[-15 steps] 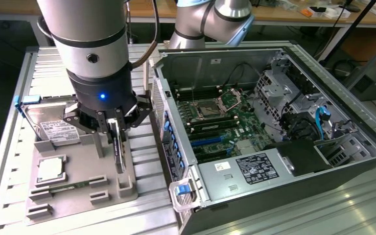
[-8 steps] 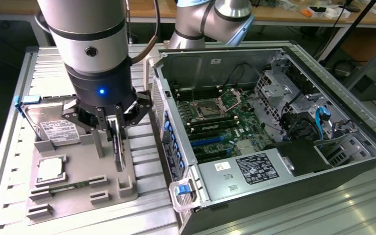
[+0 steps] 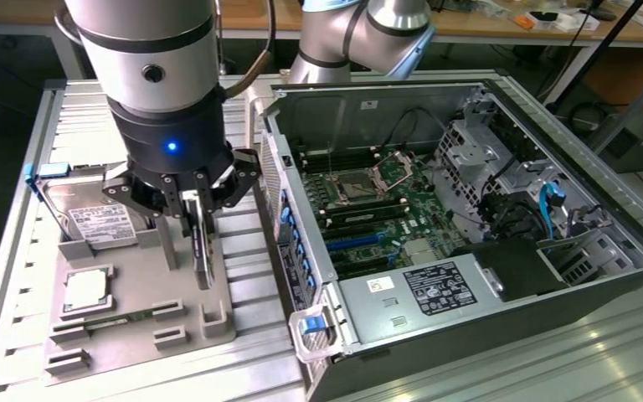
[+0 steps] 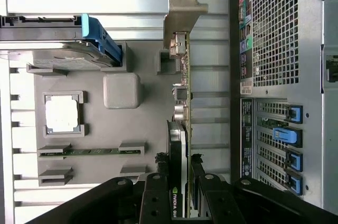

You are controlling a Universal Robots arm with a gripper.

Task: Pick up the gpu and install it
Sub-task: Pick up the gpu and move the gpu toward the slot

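On the desk (image 3: 14,276), a hard drive (image 3: 93,219) rests in the grey holder (image 3: 131,335), at nine o'clock of the gripper (image 3: 197,209). The gripper is clamped on the gpu (image 3: 201,255), which is held on edge above that holder. At its three o'clock sits the open computer case (image 3: 344,113).

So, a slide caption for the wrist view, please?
Tool gripping the upright gpu above the gray tray, beside the computer case.
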